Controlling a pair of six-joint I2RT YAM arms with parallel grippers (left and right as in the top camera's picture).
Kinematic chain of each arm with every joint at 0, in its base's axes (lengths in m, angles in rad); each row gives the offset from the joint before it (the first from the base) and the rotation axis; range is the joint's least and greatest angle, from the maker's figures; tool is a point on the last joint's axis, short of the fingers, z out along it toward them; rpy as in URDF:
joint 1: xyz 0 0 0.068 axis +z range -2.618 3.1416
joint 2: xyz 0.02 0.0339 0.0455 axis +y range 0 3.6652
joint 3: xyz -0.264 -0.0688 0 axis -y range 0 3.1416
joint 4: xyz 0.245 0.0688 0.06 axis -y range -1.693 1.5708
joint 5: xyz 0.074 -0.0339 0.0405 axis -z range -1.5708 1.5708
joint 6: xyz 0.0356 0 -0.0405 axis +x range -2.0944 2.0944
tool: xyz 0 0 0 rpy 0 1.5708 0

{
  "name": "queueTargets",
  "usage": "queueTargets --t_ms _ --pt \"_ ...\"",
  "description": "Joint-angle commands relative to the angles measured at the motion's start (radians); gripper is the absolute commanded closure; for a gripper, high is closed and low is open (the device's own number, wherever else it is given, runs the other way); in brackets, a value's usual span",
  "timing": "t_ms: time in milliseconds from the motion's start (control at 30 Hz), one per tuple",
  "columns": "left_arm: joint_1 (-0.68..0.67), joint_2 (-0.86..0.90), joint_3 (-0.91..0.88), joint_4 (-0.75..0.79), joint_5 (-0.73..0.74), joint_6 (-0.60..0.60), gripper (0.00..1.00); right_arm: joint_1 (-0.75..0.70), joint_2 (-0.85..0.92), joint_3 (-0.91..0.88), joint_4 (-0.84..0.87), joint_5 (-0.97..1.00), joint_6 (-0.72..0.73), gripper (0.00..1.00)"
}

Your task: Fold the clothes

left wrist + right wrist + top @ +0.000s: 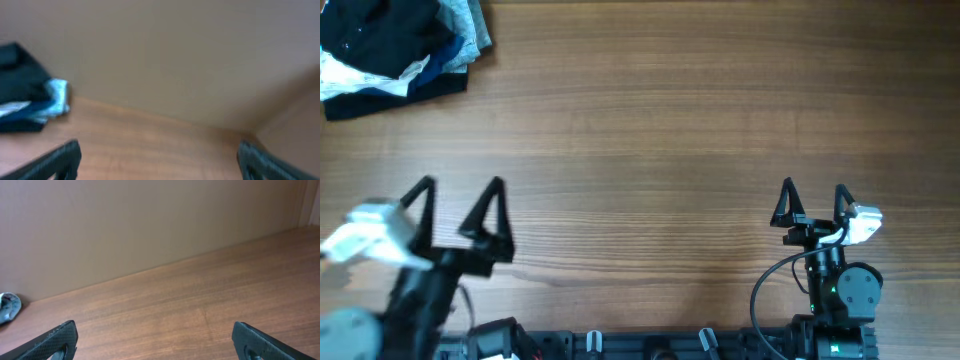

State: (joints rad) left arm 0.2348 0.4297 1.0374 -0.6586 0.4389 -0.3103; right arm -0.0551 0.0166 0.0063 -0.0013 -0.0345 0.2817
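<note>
The clothes (pixel 375 35), a bunched black garment, lie on top of a heap in the table's far left corner. The left wrist view shows them blurred at its left edge (pixel 20 75). My left gripper (pixel 460 185) hovers near the front left of the table, well short of the heap. It is open, its fingers wide apart over bare wood (pixel 159 147). My right gripper (pixel 814 187) is at the front right, also open and holding nothing (pixel 154 326). Both point toward the far edge.
The heap (pixel 440 55) also holds white, light-blue and navy pieces. A light-blue bit (pixel 57 97) sticks out beside the black fabric, and a scrap (pixel 7 307) shows at the right wrist view's left edge. A plain wall (pixel 150 225) rises behind the wooden table (pixel 650 130).
</note>
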Motion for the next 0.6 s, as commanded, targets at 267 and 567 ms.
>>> queueTargets --t_ms 267,567 --pt "-0.2 -0.346 -0.938 0.716 -0.441 -0.312 0.0 0.002 0.001 -0.001 0.003 -0.017 -0.016 0.0" --pt "-0.207 -0.427 -1.032 0.703 -0.519 -0.217 0.0 0.002 0.001 -0.001 0.003 -0.017 -0.016 0.0"
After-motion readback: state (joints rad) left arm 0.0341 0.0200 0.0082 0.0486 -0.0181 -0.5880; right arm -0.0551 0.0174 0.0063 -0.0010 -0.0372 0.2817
